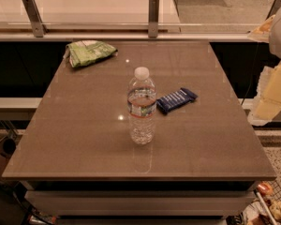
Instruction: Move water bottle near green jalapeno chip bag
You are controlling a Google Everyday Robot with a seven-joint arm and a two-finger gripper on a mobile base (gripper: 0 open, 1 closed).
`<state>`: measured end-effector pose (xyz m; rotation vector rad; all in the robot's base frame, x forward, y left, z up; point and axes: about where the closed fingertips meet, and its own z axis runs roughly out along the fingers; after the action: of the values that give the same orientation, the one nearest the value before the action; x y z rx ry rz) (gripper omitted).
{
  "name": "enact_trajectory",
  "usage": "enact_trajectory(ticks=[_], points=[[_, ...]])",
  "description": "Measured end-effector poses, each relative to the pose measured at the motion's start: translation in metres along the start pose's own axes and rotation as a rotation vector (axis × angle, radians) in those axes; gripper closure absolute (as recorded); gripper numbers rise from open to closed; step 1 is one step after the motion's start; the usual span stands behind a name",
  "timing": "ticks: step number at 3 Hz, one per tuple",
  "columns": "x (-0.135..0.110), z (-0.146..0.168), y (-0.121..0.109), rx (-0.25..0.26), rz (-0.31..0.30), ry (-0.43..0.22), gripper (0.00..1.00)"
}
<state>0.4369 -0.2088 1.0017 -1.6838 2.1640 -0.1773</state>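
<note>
The water bottle (141, 108) stands upright in the middle of the brown table (75, 125), clear with a white cap and a label band. The green jalapeno chip bag (90, 52) lies at the table's far left corner, well apart from the bottle. My gripper (273, 95) is at the right edge of the view, beyond the table's right side and away from both objects, holding nothing that I can see.
A dark blue snack bar wrapper (176, 100) lies just right of the bottle. A rail with metal brackets (153, 16) runs behind the table's far edge. A wire basket with items (267, 205) sits on the floor at the lower right.
</note>
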Motion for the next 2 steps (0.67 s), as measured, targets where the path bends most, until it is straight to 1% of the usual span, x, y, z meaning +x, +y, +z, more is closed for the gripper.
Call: enact_trajectory(ticks=[1, 2], points=[[0.0, -0.0001, 0.0, 0.0, 0.0, 0.0, 0.0], [-0.0017, 0.0018, -0.0005, -0.018, 0.012, -0.031, 0.0]])
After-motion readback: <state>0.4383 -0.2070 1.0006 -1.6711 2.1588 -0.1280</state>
